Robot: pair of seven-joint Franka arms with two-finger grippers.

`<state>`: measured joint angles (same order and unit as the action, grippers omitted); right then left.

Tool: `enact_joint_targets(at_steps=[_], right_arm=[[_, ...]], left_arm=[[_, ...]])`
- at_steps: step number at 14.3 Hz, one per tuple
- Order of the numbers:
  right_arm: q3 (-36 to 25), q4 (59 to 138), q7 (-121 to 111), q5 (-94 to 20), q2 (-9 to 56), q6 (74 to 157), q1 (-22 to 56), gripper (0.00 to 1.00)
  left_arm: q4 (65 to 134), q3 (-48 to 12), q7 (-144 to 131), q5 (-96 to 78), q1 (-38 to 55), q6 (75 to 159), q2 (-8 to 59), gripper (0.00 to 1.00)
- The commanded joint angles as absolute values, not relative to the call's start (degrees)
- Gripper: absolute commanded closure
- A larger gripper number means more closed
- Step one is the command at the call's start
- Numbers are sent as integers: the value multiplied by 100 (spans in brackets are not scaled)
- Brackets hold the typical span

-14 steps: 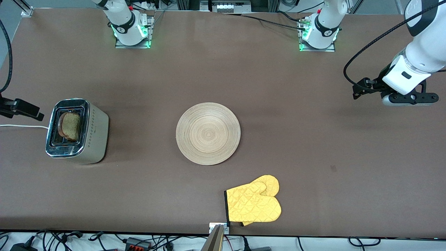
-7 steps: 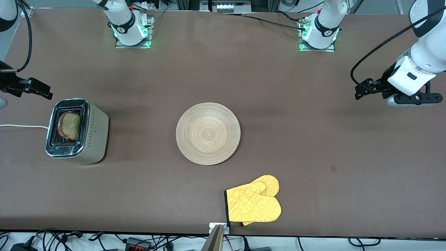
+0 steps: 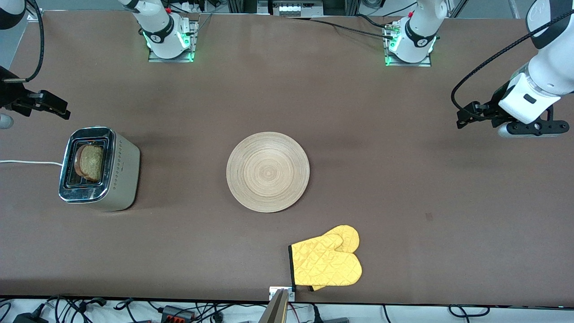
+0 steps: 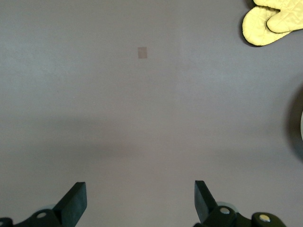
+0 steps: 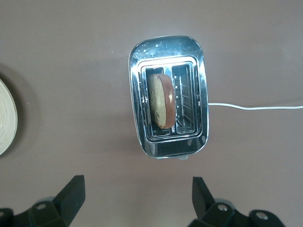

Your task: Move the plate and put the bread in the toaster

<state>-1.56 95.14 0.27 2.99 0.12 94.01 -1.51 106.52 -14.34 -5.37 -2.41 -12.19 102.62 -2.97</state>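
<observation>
Brown table is stretching wide under both of my arms; cables are trailing along its edges.

Toaster is sitting toward my right arm's end of the table, its white cord running off the table edge; bread is standing in 1 of its 2 slots, the crust poking above the rim; in my right wrist view the slice is filling the slot nearer the plate side while the second slot is showing only its wire guides.

Plate is lying flat at the middle of the table, well apart from the toaster; nothing is resting on it; only its edge is showing in my right wrist view.

Yellow oven mitt is lying nearer to the front camera than the plate, close to the table edge; it is also peeking into a corner of my left wrist view.

My left gripper is hanging over bare table at my left arm's end, well apart from the plate; its fingers are standing wide apart, holding nothing.

My right gripper is hovering above the table just beside the toaster, looking down on it; its fingers are spread wide too, gripping nothing; in the front view only part of it is showing at the frame edge.
</observation>
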Motion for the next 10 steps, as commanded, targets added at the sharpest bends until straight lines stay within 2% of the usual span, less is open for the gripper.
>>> enact_joint_targets(at_steps=[1, 7, 10], right_arm=[[-141, 9712, -26, 229, -184, 9554, -158, 0], [-149, 10141, -26, 237, -369, 9931, -158, 0], [-149, 10081, -26, 237, -352, 9783, -158, 0]], left_arm=[[10696, -1433, -440, -396, -1266, 10283, -325, 0], [10696, -1433, -439, -396, -1318, 10283, -308, 0], [10696, -1433, -439, -396, -1318, 10283, -308, 0]])
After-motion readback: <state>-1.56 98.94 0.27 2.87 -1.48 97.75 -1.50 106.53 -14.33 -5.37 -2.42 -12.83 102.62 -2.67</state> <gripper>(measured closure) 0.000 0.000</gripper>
